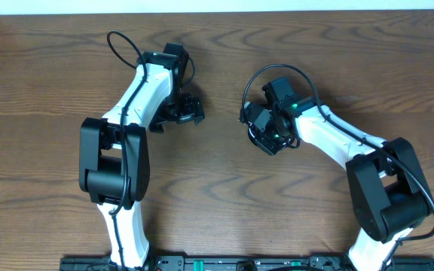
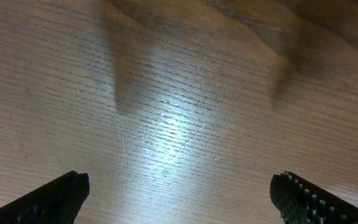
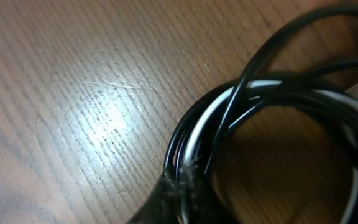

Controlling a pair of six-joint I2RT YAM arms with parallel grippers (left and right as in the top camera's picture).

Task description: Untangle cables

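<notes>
Readable text, labels, numbers: I log none. Marks on the base rail [image 1: 224, 263] at 6 o'clock are too small to read.

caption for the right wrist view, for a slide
Right gripper pinched shut on the coiled black and white cables, wood table beneath.

A robot lab: two arms [image 1: 138, 94] [image 1: 330, 135] mounted at a wood-grain table [image 1: 217, 196].

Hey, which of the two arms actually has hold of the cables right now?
The right tool: it is pinched shut on the coiled black and white cables. The left tool stands wide open over the table, holding nothing.
</notes>
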